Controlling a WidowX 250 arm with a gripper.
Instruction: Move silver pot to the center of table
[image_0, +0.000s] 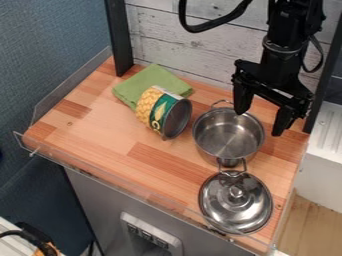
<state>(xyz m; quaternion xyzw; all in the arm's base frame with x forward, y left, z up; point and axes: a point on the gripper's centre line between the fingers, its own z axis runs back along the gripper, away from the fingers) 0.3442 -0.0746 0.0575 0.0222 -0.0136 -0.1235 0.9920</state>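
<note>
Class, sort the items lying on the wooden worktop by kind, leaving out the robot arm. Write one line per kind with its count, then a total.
Silver cookware: 2 (pot, lid)
Patterned tin: 1
Folded green cloth: 1
Total: 4

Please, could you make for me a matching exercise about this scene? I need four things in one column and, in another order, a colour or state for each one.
Things
1. silver pot
2. metal lid
3. cloth
4. can

Colours and states
A. green and folded
B. tipped on its side
C. uncovered, its inside visible
D. lying with its knob up

Right pairs: 1-C, 2-D, 3-A, 4-B
</note>
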